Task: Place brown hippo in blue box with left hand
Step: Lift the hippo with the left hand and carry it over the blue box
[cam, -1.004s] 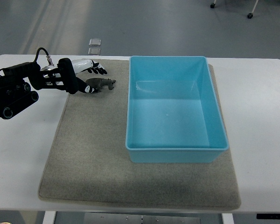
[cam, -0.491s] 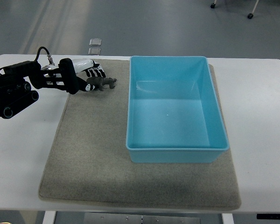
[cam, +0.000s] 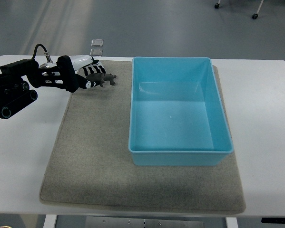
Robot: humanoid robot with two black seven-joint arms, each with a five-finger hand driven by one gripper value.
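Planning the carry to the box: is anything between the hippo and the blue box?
Nothing visible. The left hand is closed on the hippo over the mat, and only bare mat lies between it and the box, whose near wall must be cleared.

Glossy plastic blue box [cam: 179,156] on a matt, felt-like grey mat [cam: 90,161].

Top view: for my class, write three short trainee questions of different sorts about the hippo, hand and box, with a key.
1. True or false: the hippo lies inside the box.
2. Which holds the hippo: A) left hand B) right hand C) nothing?
3. Fill in: the box sits on a grey ____.
Key: 1 false, it is held left of the box. 2 A. 3 mat.
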